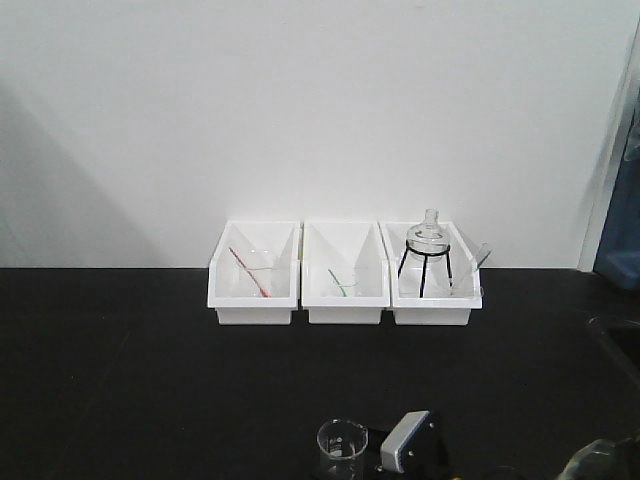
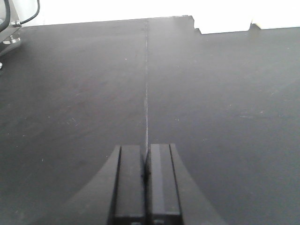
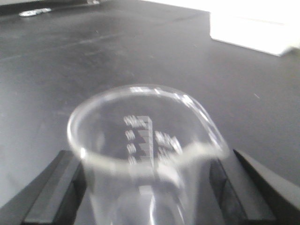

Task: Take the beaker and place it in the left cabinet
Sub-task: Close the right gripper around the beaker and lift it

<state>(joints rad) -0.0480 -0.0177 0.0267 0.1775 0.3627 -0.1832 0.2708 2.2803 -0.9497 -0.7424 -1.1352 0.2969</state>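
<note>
Right end effector (image 3: 151, 187): fingers (image 3: 51, 192) set against both sides of the beaker (image 3: 145, 136), holding it; the wrist view is blurred.
Left end effector (image 2: 146, 154): fingers closed against each other, above the black tabletop (image 2: 70, 93).
Beaker: upright at the bottom of the front view, base cut off by the frame.
Left bin (image 1: 255, 312): by the back wall, well apart from the beaker; its glassware is hard to make out.
Open room: tabletop stretches between beaker and bin.

Plain white wall (image 1: 300, 100), black tabletop (image 1: 120, 380)
</note>
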